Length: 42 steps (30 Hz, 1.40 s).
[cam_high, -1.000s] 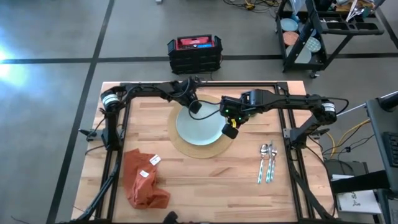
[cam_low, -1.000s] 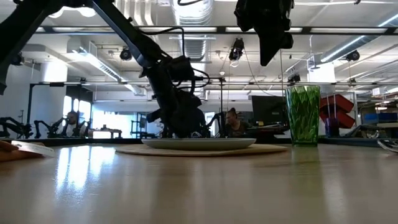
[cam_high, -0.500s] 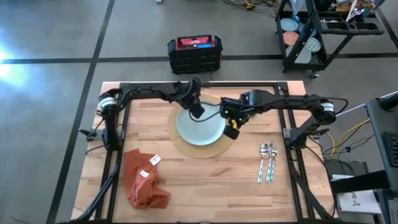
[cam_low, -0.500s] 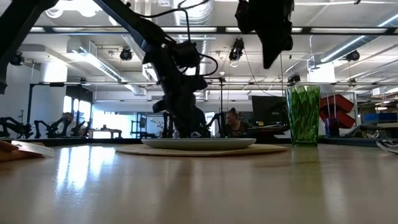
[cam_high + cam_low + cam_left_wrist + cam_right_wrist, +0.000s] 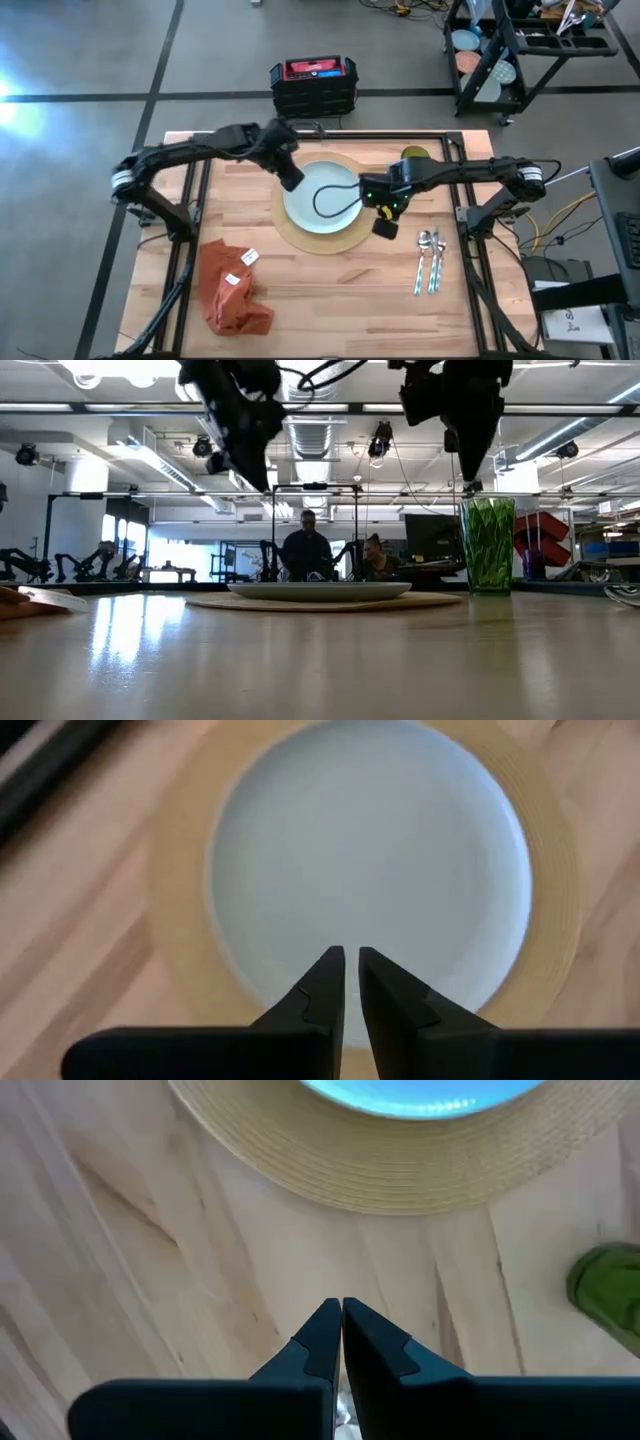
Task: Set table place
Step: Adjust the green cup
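The pale plate [image 5: 320, 200] lies on the round tan placemat [image 5: 300, 235] in the middle of the table [image 5: 330, 300]. My left gripper [image 5: 292, 180] hangs shut above the plate's far left rim, well clear of it [image 5: 351, 952]. My right gripper [image 5: 385, 226] is shut above bare wood, just right of the placemat [image 5: 341, 1302]. The green cup [image 5: 415, 155] stands upright on the wood at the placemat's far right. The orange napkin [image 5: 230, 290] lies crumpled at the near left. The cutlery [image 5: 430, 258] lies side by side on the wood at the near right.
Black frame rails [image 5: 190, 230] run along the table's left, right and far edges. A black crate [image 5: 313, 85] sits on the floor beyond the far edge, and a cart [image 5: 510, 50] stands at the far right. People [image 5: 307, 555] sit in the room behind.
My left gripper has risen from the plate's far rim and drawn back toward the table's left edge. My right gripper has shifted a little toward the near right, off the placemat's edge. Plate and placemat have stayed in place.
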Tool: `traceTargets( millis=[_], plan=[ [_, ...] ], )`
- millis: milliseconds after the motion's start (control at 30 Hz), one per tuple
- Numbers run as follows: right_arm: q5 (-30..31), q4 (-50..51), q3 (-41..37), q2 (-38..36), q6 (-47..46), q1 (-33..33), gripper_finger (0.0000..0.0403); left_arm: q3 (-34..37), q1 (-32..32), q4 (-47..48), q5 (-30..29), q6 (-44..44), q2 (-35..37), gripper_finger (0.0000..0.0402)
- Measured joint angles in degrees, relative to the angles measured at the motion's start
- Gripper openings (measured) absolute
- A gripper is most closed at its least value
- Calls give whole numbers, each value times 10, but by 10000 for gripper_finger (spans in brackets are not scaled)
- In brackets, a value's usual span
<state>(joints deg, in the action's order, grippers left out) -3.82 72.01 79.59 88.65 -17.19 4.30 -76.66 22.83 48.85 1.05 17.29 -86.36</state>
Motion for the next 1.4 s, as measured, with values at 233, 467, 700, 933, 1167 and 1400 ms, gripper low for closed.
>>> traceTargets(
  millis=[233,467,700,933,1167,1400],
  plan=[
    [88,0,24,-71,-37,29,0,29,-6,-29,-4,79,86,21],
    [104,44,23,-132,-44,112,20,26,-50,-54,-59,107,120,21],
    [34,45,20,-116,35,180,159,25,-57,-58,-62,119,126,21],
    [77,44,19,-62,53,215,250,25,-66,-49,-66,118,124,21],
    [86,46,18,-19,49,252,214,25,-68,-42,-66,118,124,21],
    [126,42,14,7,73,264,159,25,-71,-37,-66,118,125,21]
  ],
)
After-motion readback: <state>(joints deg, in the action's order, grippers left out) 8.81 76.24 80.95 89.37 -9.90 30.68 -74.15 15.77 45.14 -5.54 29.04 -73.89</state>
